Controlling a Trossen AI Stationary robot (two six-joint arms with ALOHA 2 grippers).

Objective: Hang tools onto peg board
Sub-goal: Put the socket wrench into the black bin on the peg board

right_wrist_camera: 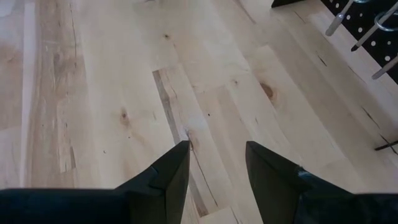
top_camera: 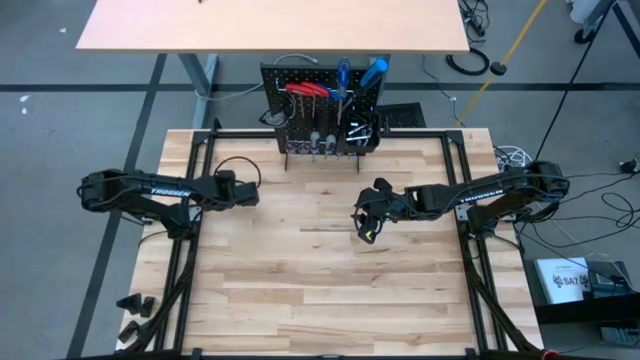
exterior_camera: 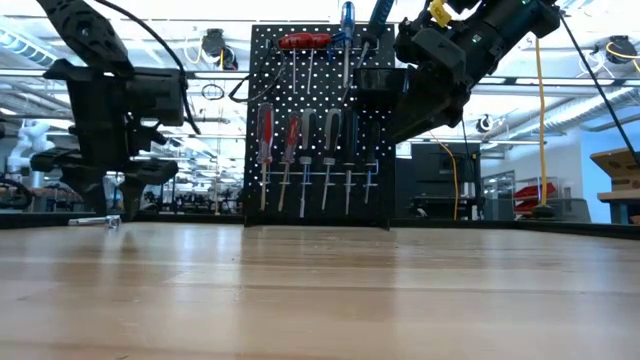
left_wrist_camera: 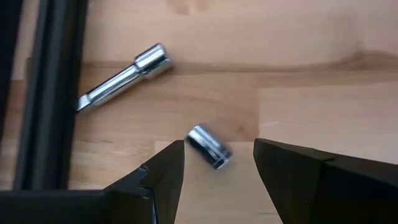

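Observation:
A short silver socket (left_wrist_camera: 210, 146) lies on its side on the wooden table, just ahead of my left gripper (left_wrist_camera: 218, 144), whose open fingers stand on either side of it without touching. A longer silver bar (left_wrist_camera: 121, 74) lies beyond it, beside a black frame rail (left_wrist_camera: 43, 93). The low view shows a silver piece (exterior_camera: 98, 221) on the table below that arm. The peg board (top_camera: 320, 115) stands upright at the far middle, with red-handled hex keys (top_camera: 307, 90) and blue-handled screwdrivers (top_camera: 343, 72) hung on it. My right gripper (right_wrist_camera: 216, 155) hovers open over bare wood at centre right.
The table's black frame rails (top_camera: 195, 180) run along its left and right sides. A row of screwdrivers (exterior_camera: 315, 150) hangs low on the peg board's front. Bare wood (top_camera: 320, 290) spreads across the near half. A second tan table (top_camera: 270, 25) stands behind the board.

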